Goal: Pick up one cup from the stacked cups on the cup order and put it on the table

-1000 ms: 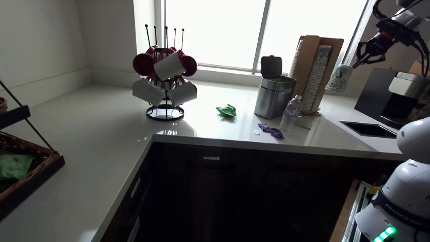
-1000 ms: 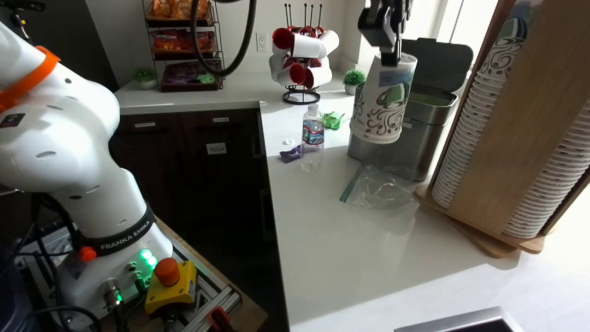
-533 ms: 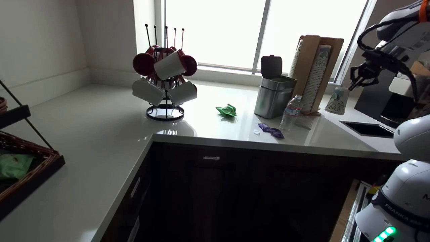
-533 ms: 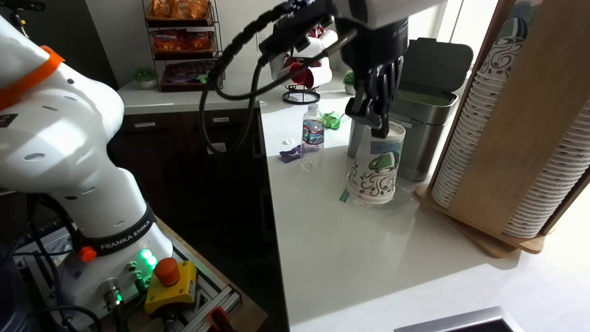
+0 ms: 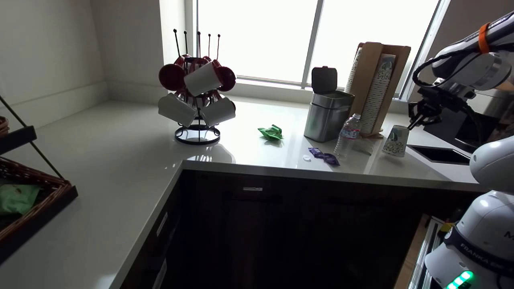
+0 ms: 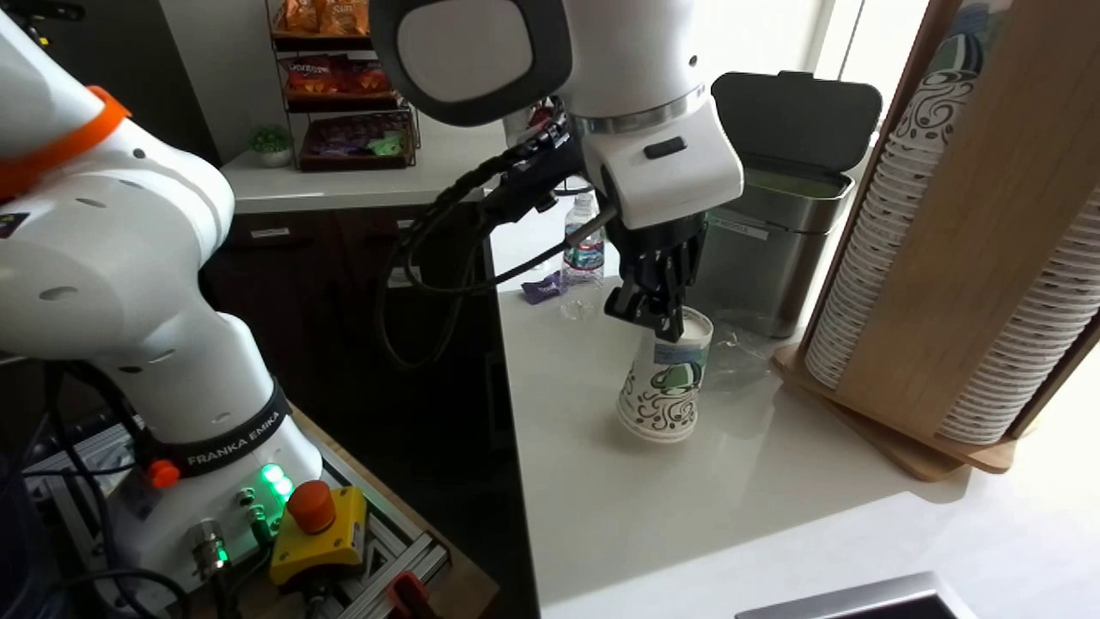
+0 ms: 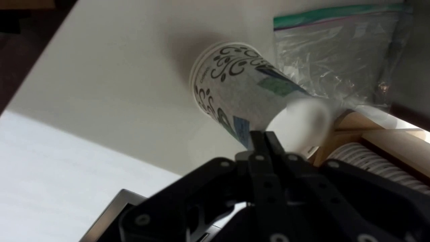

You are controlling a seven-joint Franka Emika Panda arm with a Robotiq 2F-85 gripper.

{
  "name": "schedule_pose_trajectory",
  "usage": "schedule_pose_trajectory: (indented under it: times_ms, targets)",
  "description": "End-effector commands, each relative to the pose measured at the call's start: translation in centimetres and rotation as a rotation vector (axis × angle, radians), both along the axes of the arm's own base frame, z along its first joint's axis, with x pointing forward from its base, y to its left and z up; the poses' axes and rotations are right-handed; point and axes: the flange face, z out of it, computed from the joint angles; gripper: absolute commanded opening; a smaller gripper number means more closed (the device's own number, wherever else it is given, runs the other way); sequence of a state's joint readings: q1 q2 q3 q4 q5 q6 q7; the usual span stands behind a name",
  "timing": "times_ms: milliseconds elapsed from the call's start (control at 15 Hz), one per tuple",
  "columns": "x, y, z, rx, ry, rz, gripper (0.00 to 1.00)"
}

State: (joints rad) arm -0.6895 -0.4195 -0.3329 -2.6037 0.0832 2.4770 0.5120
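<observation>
Upside down and tilted, a patterned paper cup [image 6: 666,391] is held by the black gripper [image 7: 263,135], whose fingers pinch together on the edge of the cup's narrow upper end, over a white counter [image 6: 619,524]; whether the rim touches the surface cannot be told. A clear plastic bag [image 7: 336,58] lies near, with a wooden holder [image 6: 958,266] of stacked cups [image 6: 878,249] and a metal bin [image 6: 765,266], lid raised, standing farther off

The robot's black band [image 6: 235,443] reads "FRANKA EMIKA", a red bag [image 6: 311,77] "Doritos", an orange bag [image 6: 345,17] "Sun".
</observation>
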Motion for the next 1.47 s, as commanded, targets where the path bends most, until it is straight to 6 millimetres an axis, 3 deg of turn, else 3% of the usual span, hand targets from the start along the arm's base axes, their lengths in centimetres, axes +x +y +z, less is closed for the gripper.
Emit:
schedule_pose_trajectory:
  times_ms: [0, 133, 533, 600, 933, 1133, 1400]
  targets:
    - [-0.4, 0.3, -1.1, -0.006, -0.011, -0.033, 0.36]
    - [-0.7, 0.4, -0.6, -0.008, -0.02, -0.037, 0.5]
    - [-2.8, 0.5, 3.3, 0.002, -0.029, 0.015, 0.96]
    - [-3.3, 0.7, 4.0, 0.012, -0.016, 0.054, 0.99]
    - [-7.6, 1.4, 6.9, 0.038, 0.089, 0.248, 1.0]
    - [-10.4, 1.9, 7.7, -0.046, 0.206, 0.353, 1.0]
    - [-12.5, 2.2, 8.4, -0.156, 0.219, 0.485, 1.0]
